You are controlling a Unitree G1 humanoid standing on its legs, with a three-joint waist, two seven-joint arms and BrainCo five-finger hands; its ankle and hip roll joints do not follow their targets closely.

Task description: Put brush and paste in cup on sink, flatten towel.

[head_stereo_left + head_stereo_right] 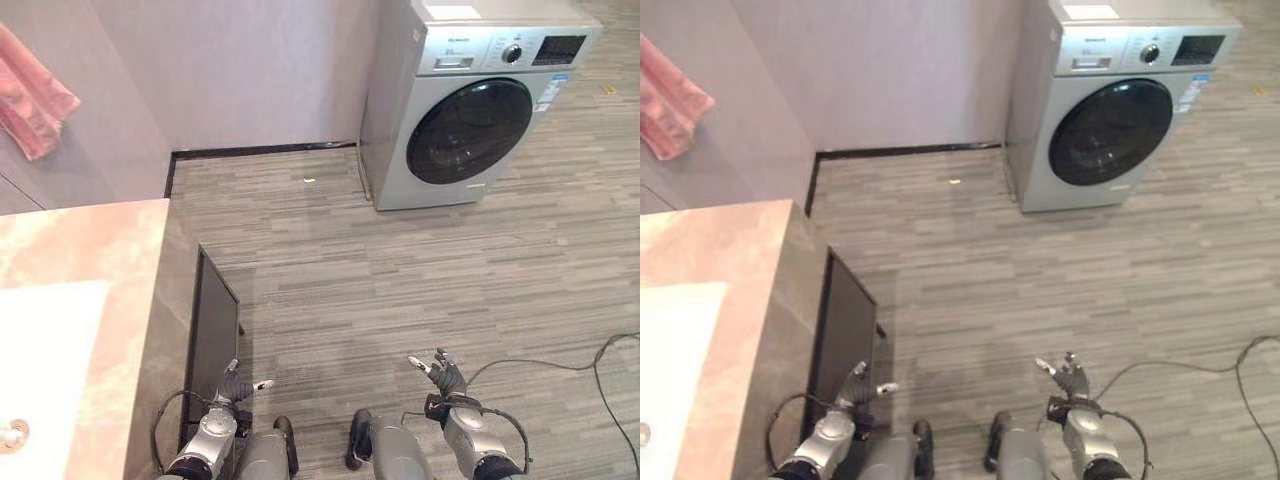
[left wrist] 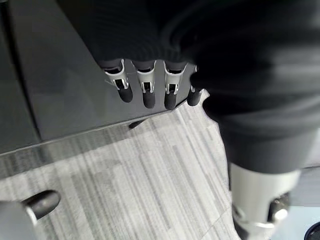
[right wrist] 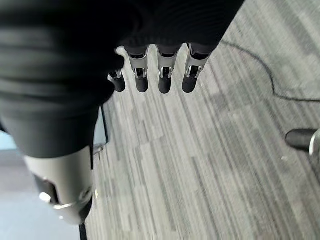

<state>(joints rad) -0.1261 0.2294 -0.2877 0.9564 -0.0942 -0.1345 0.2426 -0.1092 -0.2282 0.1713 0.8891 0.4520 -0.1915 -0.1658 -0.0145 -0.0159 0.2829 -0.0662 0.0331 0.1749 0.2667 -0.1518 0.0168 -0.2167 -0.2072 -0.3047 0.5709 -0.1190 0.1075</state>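
Left eye view: the robot's left hand [image 1: 236,386] hangs low beside a dark cabinet panel [image 1: 212,335], its fingers straight and relaxed, holding nothing. The right hand [image 1: 446,375] hangs over the grey wood-grain floor [image 1: 420,270], fingers likewise spread loose and empty. A pink marbled surface [image 1: 90,240] runs up the robot's left, with the white sink [image 1: 45,350] set into it and a metal drain [image 1: 12,434] near the view's lower edge. A pink towel [image 1: 30,95] hangs bunched against the wall at upper left, well apart from both hands and above the surface. A silver washing machine [image 1: 470,100] with a dark round door stands at the far wall.

Right eye view: the same scene; the towel [image 1: 668,112] hangs at upper left, far from the left hand [image 1: 853,388] and farther from the right hand [image 1: 1070,380]. The washing machine [image 1: 1115,105] faces the floor.

Left wrist view: the left hand's fingers [image 2: 145,90] point straight out in a row against the dark cabinet panel [image 2: 55,90], apart from it so far as can be told, gripping nothing; floor [image 2: 125,190] lies below.

Right wrist view: the right hand's fingers [image 3: 165,80] extend straight over the floor [image 3: 200,165], empty.
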